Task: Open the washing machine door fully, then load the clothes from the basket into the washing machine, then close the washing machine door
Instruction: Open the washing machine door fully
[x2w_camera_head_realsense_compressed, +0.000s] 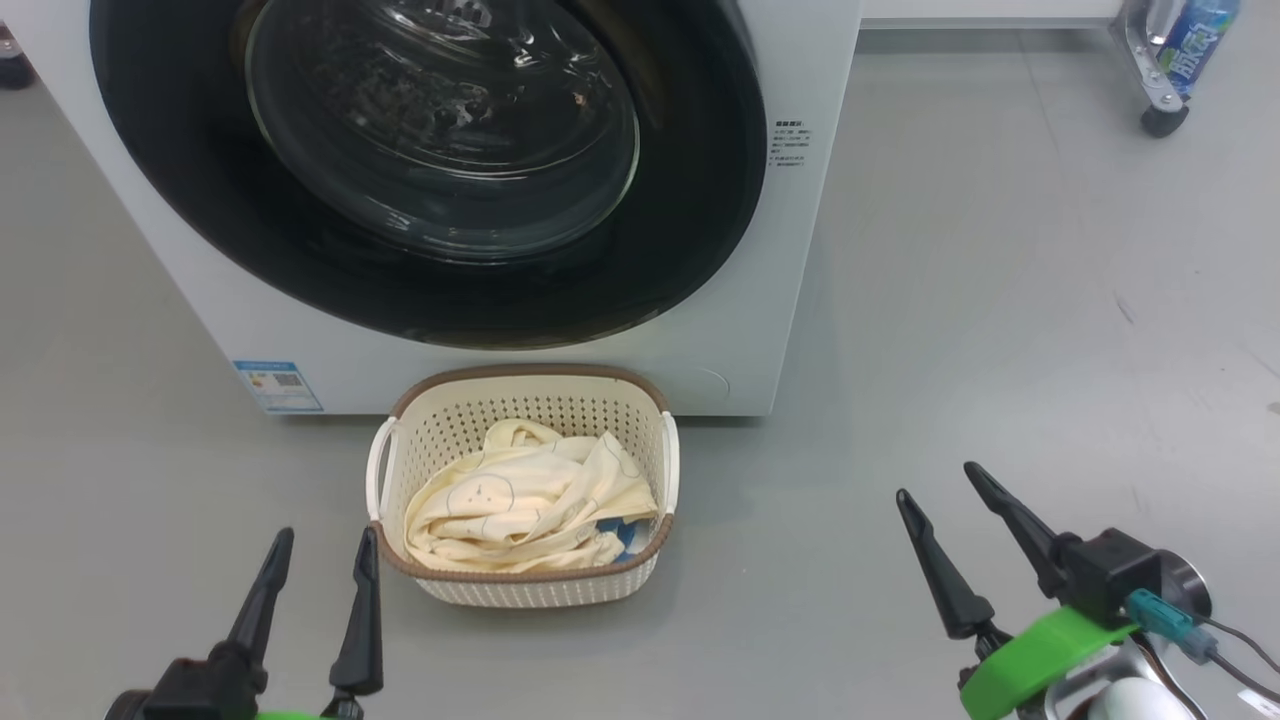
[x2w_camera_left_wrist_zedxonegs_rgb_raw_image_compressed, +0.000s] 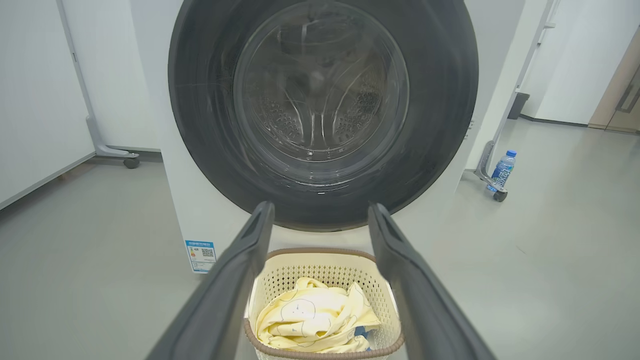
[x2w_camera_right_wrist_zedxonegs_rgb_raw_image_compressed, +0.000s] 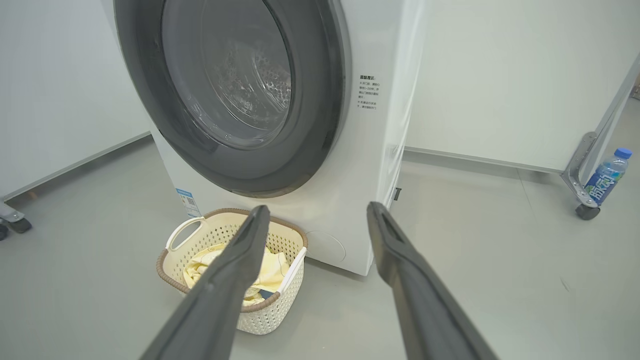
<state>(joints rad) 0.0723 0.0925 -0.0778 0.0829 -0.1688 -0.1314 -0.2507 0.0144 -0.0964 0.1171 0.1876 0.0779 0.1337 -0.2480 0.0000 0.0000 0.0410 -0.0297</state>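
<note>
the big white front-loading washing machine (x2w_camera_head_realsense_compressed: 800, 250) stands with its round, glossy black-rimmed, clear-glass door (x2w_camera_head_realsense_compressed: 700, 220) shut flat against the front. just before it, on the grey floor (x2w_camera_head_realsense_compressed: 1000, 350), sits the small cream perforated plastic basket (x2w_camera_head_realsense_compressed: 530, 373) with a brown rim band. the soft pale-yellow line-drawn clothes (x2w_camera_head_realsense_compressed: 520, 500) lie heaped inside it. the left gripper (x2w_camera_head_realsense_compressed: 328, 538) hangs just left of the basket, the right gripper (x2w_camera_head_realsense_compressed: 937, 482) well off to its right — both with fingers spread apart, holding nothing.

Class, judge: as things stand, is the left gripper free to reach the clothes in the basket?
Probably yes: the open left gripper hovers near the basket, and the clothes lie uncovered inside.
</note>
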